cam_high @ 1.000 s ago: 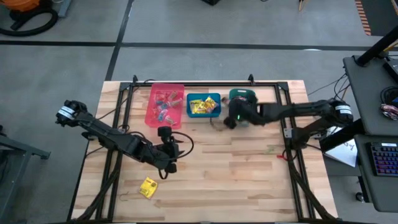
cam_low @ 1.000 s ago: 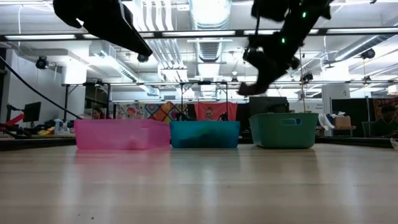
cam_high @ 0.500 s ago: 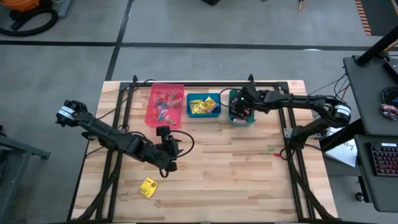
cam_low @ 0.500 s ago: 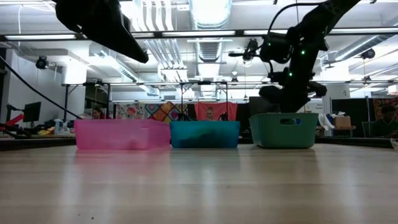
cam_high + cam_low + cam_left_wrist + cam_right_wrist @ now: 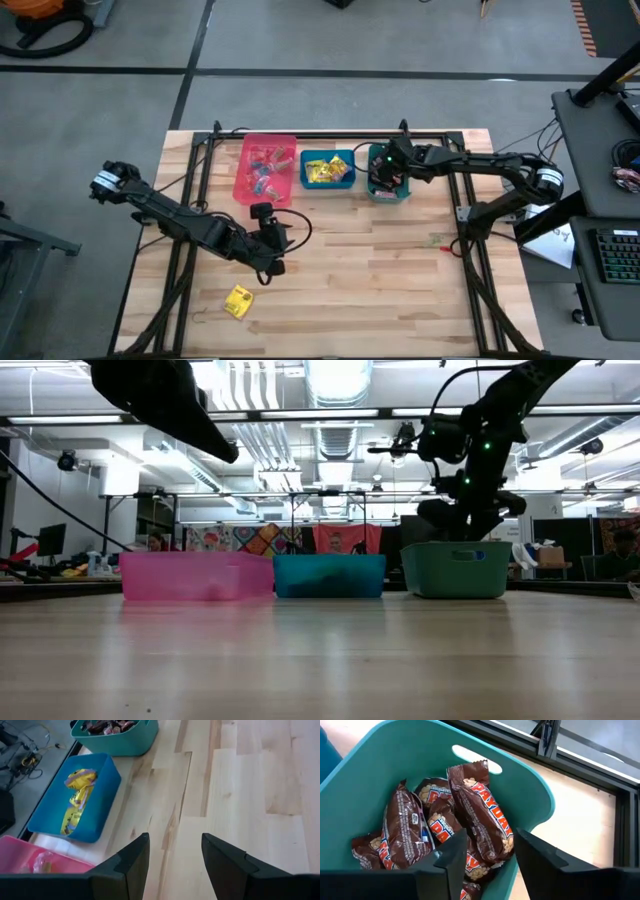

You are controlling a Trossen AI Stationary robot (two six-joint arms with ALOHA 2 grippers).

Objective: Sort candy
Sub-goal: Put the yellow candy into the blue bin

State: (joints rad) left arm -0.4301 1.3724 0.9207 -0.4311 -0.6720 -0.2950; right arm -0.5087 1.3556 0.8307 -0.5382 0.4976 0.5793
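Jaws of the right gripper [image 5: 485, 857] hang open over the teal bin [image 5: 530, 795]; brown bars [image 5: 485, 820] lie inside. Next, I think, fetch the yellow packet [image 5: 238, 300], far from that bin.

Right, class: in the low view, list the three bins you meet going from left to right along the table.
pink bin → blue bin → teal bin, with the right pincer just above it.
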